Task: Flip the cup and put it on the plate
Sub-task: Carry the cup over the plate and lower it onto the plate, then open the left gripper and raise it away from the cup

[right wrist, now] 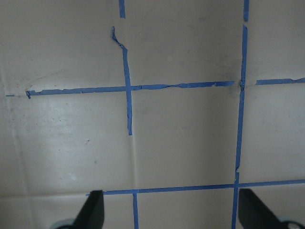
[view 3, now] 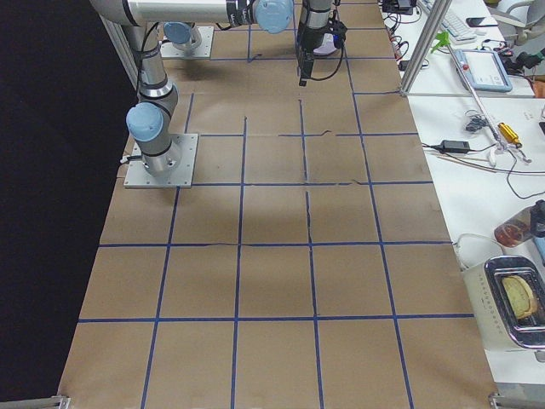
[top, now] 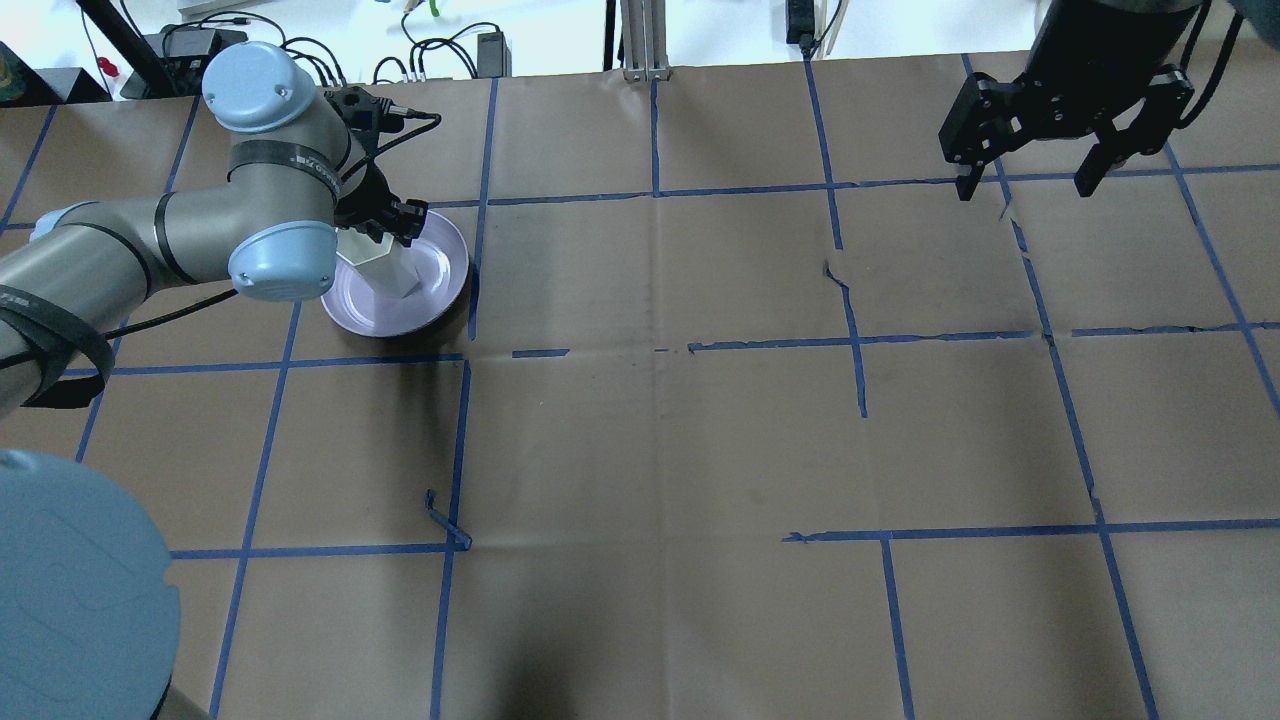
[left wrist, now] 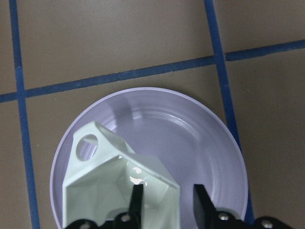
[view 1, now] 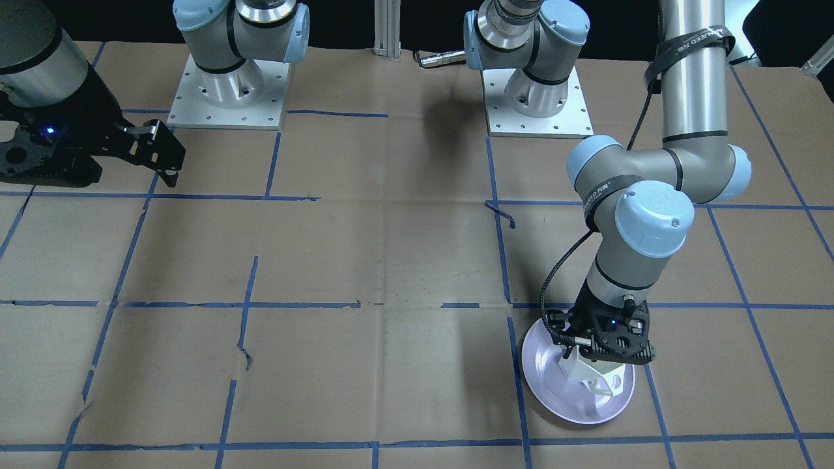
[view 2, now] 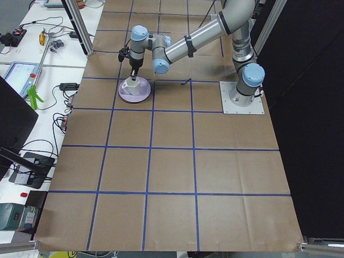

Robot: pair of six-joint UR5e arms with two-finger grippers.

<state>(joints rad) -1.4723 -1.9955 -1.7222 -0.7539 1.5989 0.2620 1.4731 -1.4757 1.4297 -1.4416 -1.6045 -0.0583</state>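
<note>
The white faceted cup (view 1: 586, 374) stands upright on the pale lavender plate (view 1: 554, 394) at the table's left side. My left gripper (view 1: 589, 363) is letting go of the cup's wall. In the left wrist view one of the fingers (left wrist: 137, 202) is inside the cup (left wrist: 105, 176) and the other outside, with the handle at the upper left and the plate (left wrist: 190, 124) beneath. The overhead view shows the cup (top: 385, 268) upright on the plate (top: 440, 290) under the left gripper (top: 385, 240). My right gripper (top: 1025, 188) is open and empty, far off at the right.
The two arm base plates (view 1: 228, 98) (view 1: 537, 98) stand at the robot's side of the table. Brown paper with blue tape lines covers the table; a loose tape end (top: 445, 525) sticks up. Cables and equipment lie past the far edge (top: 430, 50).
</note>
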